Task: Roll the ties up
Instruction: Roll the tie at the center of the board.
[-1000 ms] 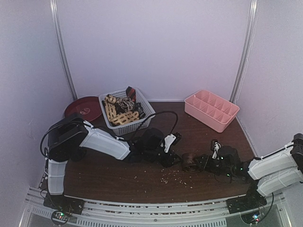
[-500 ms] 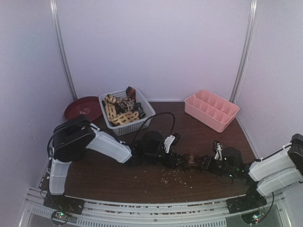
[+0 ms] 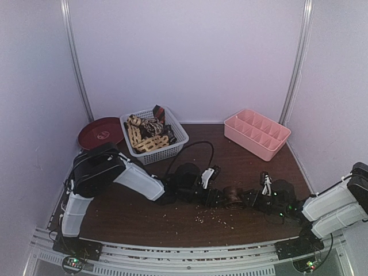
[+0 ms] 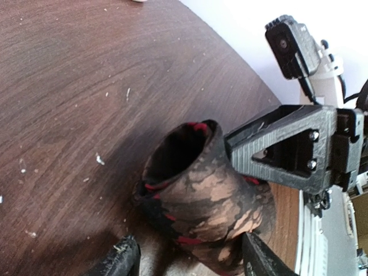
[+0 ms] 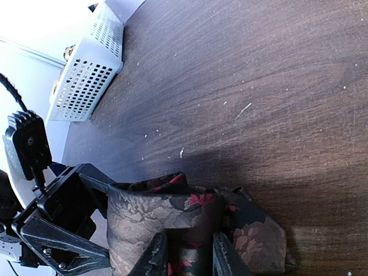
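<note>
Fabric fills the space between both of my tools. My left gripper (image 4: pixel 190 261) stands spread wide, and the rolled tie (image 4: pixel 207 187) lies across the gap. It is a dark roll with tan blotches and red flecks, lying on its side with its hollow end open toward my left wrist's camera. One of my left fingers (image 4: pixel 123 260) shows a sliver of bare table (image 4: pixel 69 86) between itself and the cloth. The other sits against the roll's flank, though I cannot tell whether it presses.

Just past the roll, my right gripper (image 5: pixel 188 256) meets it from the opposite direction. Its fingers (image 5: pixel 156 253) are drawn close with a fold of the same tie caught between them, so I am pinching the roll there. A flat flap of the tie lies on the wood to one side of those fingers.

Pale crumbs (image 3: pixel 214 215) scatter the table on the near side of both grippers. Well beyond my left gripper, toward the back wall, the white basket (image 3: pixel 164 152) holds more ties (image 3: pixel 145 135), tan-and-cream and dark ones heaped together. A red plate (image 3: pixel 100 131) lies beside it. Well beyond my right gripper stands a pink divided tray (image 3: pixel 257 133).
</note>
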Robot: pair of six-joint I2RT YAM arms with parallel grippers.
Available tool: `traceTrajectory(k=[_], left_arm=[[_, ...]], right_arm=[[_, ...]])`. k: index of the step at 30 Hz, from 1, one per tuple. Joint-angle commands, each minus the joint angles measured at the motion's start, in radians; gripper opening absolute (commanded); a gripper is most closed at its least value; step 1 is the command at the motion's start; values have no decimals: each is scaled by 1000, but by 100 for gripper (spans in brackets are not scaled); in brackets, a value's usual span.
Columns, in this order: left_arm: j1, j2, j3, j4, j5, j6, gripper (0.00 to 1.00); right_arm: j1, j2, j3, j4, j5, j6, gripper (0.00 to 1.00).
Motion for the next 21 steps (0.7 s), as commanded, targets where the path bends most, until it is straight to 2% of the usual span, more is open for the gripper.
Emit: traceTrajectory(k=[1, 9, 13, 21], left_arm=[[11, 19, 11, 122, 21, -65, 63], [16, 57, 52, 69, 38, -234, 66], [15, 60, 22, 130, 44, -343, 66], [14, 129, 81, 148, 52, -438, 66]], right_arm=[[-10, 13, -24, -63, 5, -16, 26], [-10, 11, -24, -63, 0, -24, 26], [-10, 13, -24, -57, -3, -27, 26], [-10, 37, -31, -22, -17, -13, 26]])
